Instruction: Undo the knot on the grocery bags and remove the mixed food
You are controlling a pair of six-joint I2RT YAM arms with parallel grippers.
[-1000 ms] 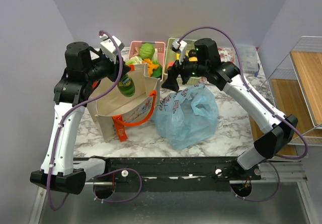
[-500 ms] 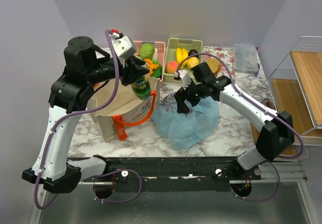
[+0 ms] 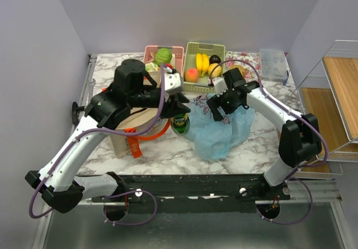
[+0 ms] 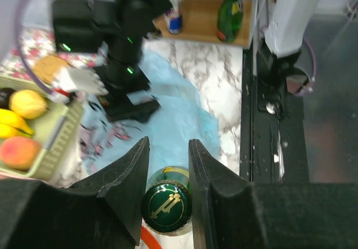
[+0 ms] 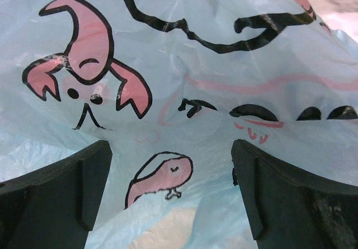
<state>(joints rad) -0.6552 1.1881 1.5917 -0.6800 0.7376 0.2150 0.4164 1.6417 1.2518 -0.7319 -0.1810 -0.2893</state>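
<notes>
A robot lab bench: marble-patterned table [image 3: 163, 151] boxed in by plain walls [image 3: 196, 8].

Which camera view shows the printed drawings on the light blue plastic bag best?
The right wrist view: the light blue plastic bag fills it, so the pink crayfish and fish drawings are sharp. The top external view shows most of the bag, its print tiny. The left wrist view shows the bag blurred, print only smudges.
</notes>
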